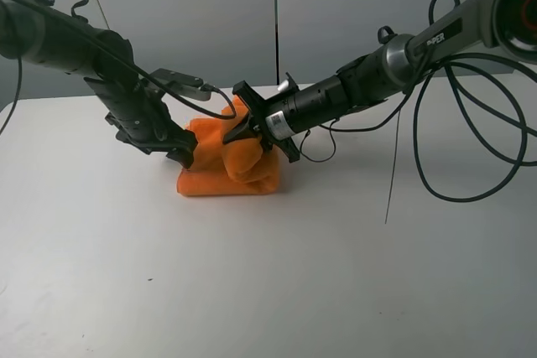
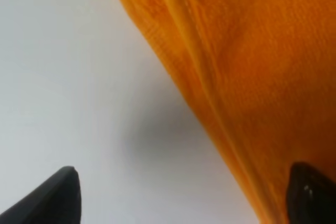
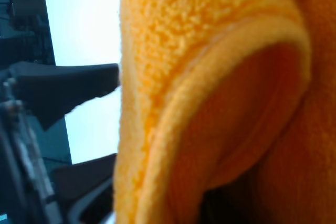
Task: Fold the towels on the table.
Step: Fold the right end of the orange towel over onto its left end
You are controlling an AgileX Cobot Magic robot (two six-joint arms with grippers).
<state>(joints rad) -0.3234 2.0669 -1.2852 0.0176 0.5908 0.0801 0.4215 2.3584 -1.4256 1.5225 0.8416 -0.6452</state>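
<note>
The bright orange towel (image 1: 220, 175) lies bunched and partly folded on the white table (image 1: 268, 291), just behind its middle. My right gripper (image 1: 252, 133) reaches in from the right and is shut on a raised, rolled fold of the towel. In the right wrist view the towel's hem (image 3: 210, 103) fills most of the picture and hides the fingers. My left gripper (image 1: 186, 153) is at the towel's left edge, low over the table. In the left wrist view the left gripper (image 2: 184, 203) is open. One fingertip (image 2: 58, 198) is over bare table and the other is at the towel (image 2: 252, 66). The label is hidden.
Black cables (image 1: 470, 148) loop from the right arm down over the right part of the table. A grey panel wall (image 1: 277, 14) stands behind the table's far edge. The left arm (image 3: 63, 85) shows dark at the side of the right wrist view.
</note>
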